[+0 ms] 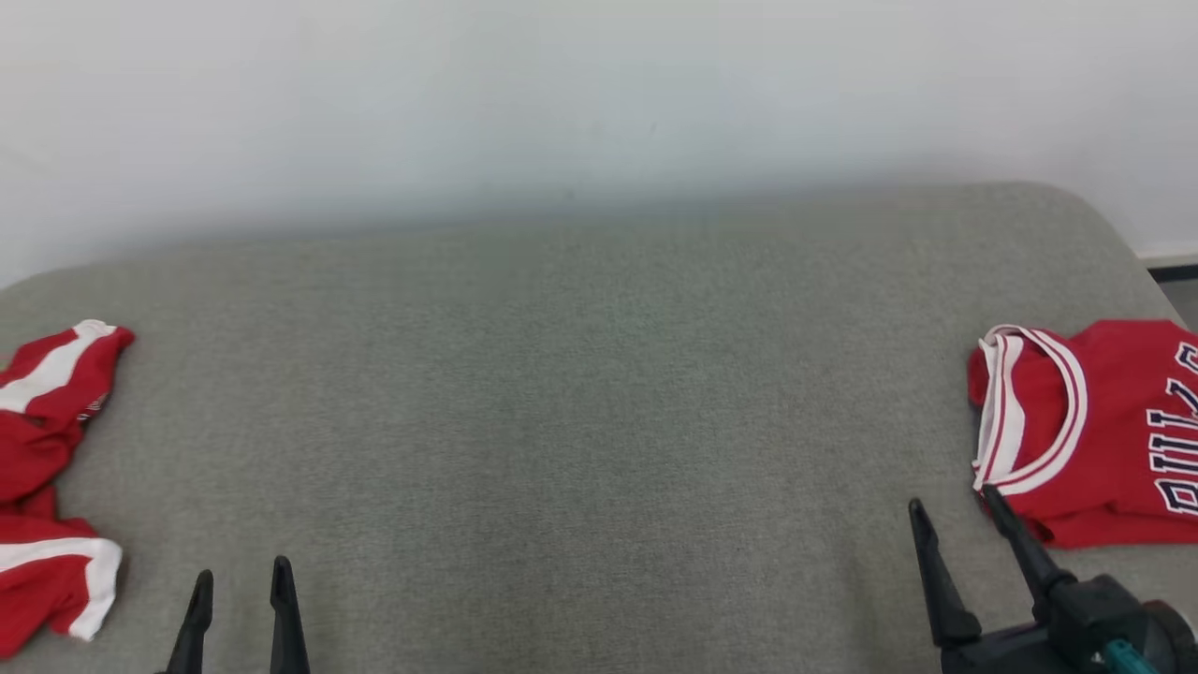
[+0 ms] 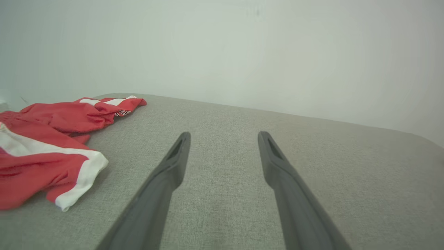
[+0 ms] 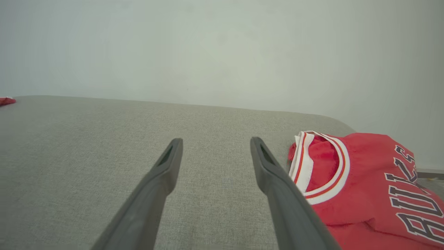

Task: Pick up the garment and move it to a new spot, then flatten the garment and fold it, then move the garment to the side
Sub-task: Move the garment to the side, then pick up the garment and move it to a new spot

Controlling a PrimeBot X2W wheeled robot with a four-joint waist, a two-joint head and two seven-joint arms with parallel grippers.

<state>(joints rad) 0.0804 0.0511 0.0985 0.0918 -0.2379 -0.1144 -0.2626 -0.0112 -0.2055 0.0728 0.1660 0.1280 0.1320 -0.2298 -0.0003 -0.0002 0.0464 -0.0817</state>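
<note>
Grey woven fabric surface [image 1: 580, 393] with a pale wall [image 1: 562, 94] behind it. Both arms sit low at the bottom edge of the head view, fingers pointing up the frame. The left gripper [image 1: 241, 567] at lower left has its 2 fingers spread with nothing between them, just bare fabric ahead. The right gripper [image 1: 953, 496] at lower right leans slightly left and is spread the same way, also holding nothing. A red jersey [image 1: 1104, 440] with dark lettering lies at the right edge, just beside that gripper's outer finger; can't tell if they touch. A crumpled red-and-white garment [image 1: 42, 449] lies at the far left edge, near the left gripper but apart from it.
</note>
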